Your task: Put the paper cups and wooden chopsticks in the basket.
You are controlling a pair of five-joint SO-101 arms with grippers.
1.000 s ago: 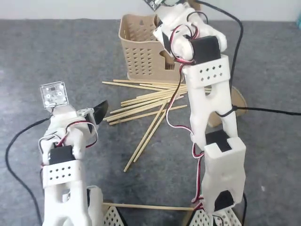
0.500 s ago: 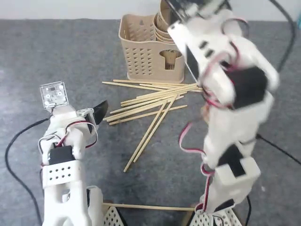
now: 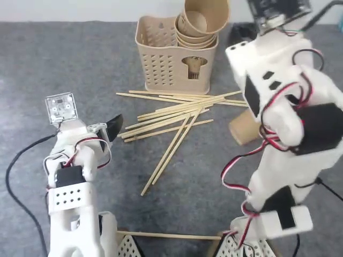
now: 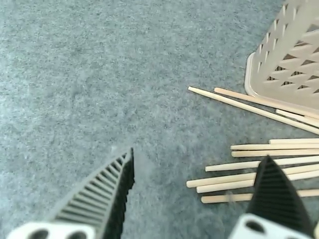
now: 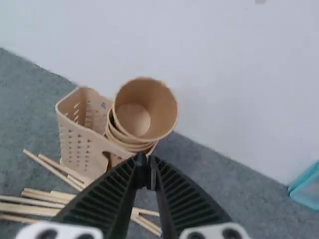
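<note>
Found slim pale wooden chopsticks (image 3: 171, 115) fanned over the grey carpeted worktop (image 3: 80, 59), just before the beige perforated plastic basket (image 3: 177, 59). Judged light, stiff, apt to roll or slip; better pinched mid-length, crosswise. Logged left jaws apart, low over the worktop, with the nearest stick ends lying between the tips, closer to one. Noted brown paper cups (image 3: 201, 24) nested in the basket, another apparently on its side (image 3: 244, 128) by the right arm: light, crushable, best taken at the rim. Logged right jaws together, empty, high, well apart from both.

Right arm (image 3: 284, 107) now back from the basket (image 3: 171, 64), off to the right, cups (image 3: 201, 24) uncovered
</note>
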